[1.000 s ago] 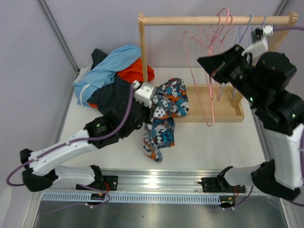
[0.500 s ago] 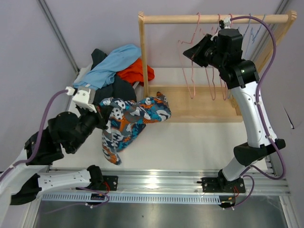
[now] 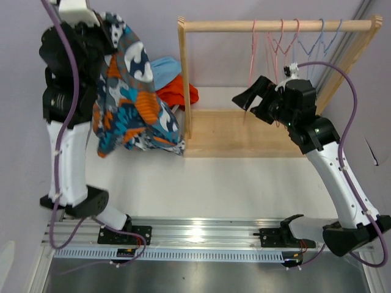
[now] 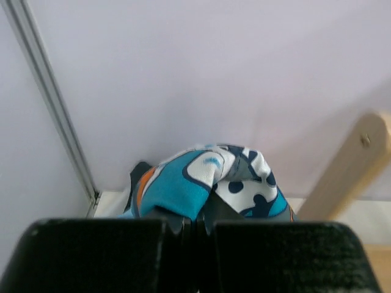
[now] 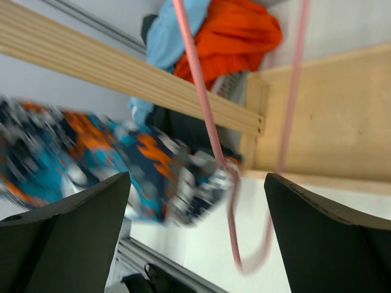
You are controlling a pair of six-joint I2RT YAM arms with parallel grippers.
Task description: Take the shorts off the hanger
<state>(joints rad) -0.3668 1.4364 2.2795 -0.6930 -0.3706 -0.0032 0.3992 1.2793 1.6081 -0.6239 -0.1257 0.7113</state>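
Left gripper [image 4: 198,223] is clamped on the cartoon-print shorts [image 3: 131,104], held high at far left; right gripper [image 3: 252,101] gapes empty. All hangers [image 3: 252,58] I see look bare, so I judge only dropping this pair on the pile [image 3: 177,94] remains.

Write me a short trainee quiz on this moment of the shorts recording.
1. True or false: the left gripper is shut on the printed shorts.
2. The right gripper is: A open, B shut on a hanger, C shut on shorts.
3. Are any shorts hanging on the hangers?
Key: 1 true; 2 A; 3 no.
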